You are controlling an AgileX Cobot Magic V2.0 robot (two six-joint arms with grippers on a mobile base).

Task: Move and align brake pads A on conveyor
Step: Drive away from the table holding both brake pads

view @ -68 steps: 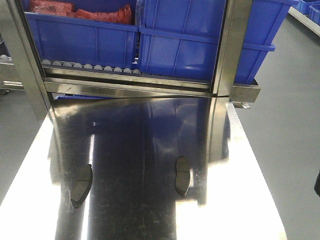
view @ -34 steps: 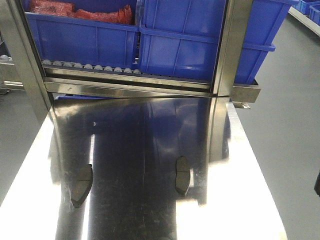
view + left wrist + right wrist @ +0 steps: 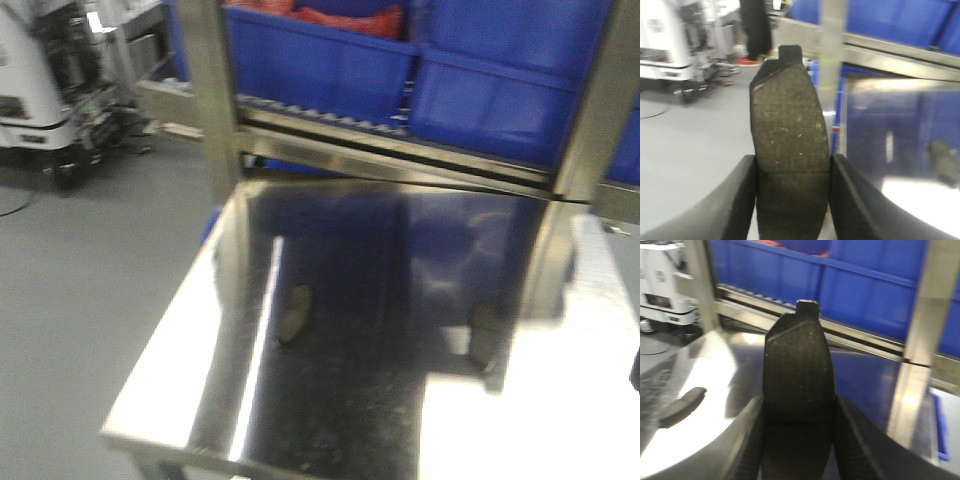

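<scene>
The left fingers (image 3: 737,200) are clamped on the sides of an upright brake pad (image 3: 790,135), with the left edge of the steel table (image 3: 350,420) behind it. Two loose pads lie well apart on the table, the left pad (image 3: 293,315) near its left side and the right pad (image 3: 487,335) near its right, with blue bins (image 3: 330,60) beyond its far edge. The right fingers (image 3: 852,440) grip another upright pad (image 3: 797,370) over the table.

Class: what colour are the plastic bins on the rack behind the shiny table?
Bright blue; the bins show best in the exterior front-facing view.
</scene>
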